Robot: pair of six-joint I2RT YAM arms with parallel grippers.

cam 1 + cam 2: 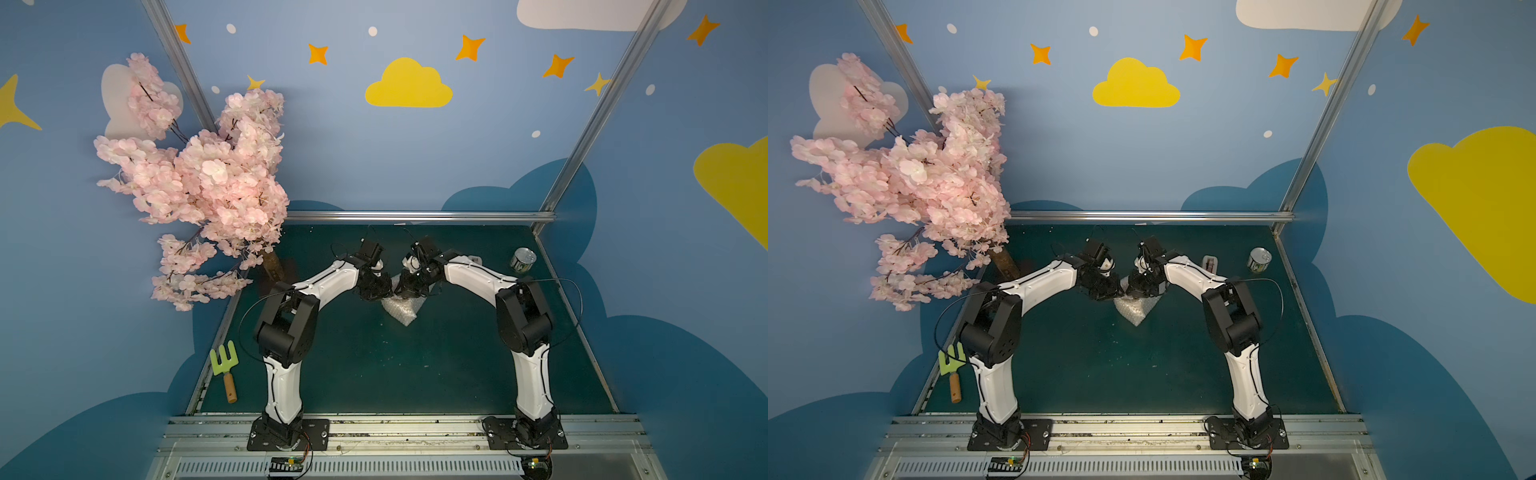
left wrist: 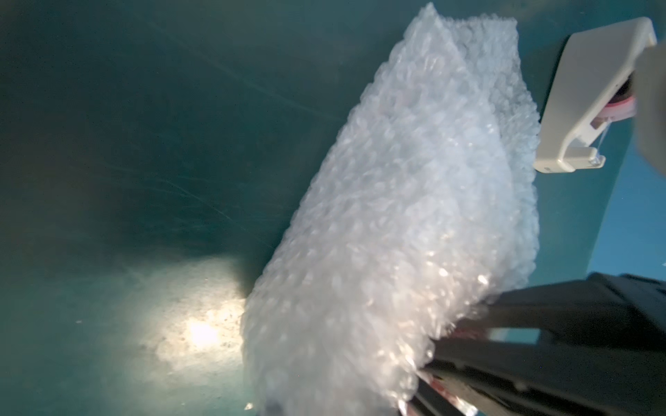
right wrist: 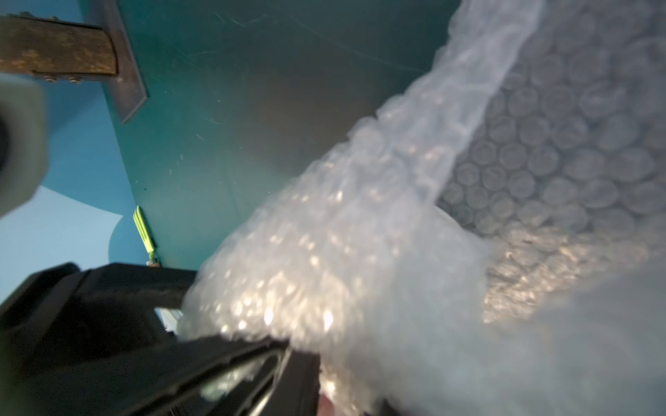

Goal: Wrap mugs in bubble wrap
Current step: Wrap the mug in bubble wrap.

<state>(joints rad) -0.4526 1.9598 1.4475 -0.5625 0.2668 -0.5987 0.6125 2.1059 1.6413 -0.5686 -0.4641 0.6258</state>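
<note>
The bubble wrap (image 1: 401, 309) lies bunched into a whitish bundle at the middle of the green table, seen in both top views (image 1: 1133, 309). No mug shows in any view. My left gripper (image 1: 379, 294) and right gripper (image 1: 402, 291) meet nose to nose over the far end of the bundle. In the left wrist view the bubble wrap (image 2: 414, 223) fills the middle and covers my own fingertips. In the right wrist view its folds (image 3: 360, 252) press against the camera and hide the tips of those jaws too. Whether either gripper holds the wrap cannot be told.
A white tape dispenser (image 2: 594, 97) stands just behind the right forearm (image 1: 1210, 263). A silver can (image 1: 523, 259) sits at the far right. A green garden fork (image 1: 224, 368) lies by the left edge, and a pink blossom tree (image 1: 199, 183) with its trunk base (image 3: 61, 50) stands at the far left corner.
</note>
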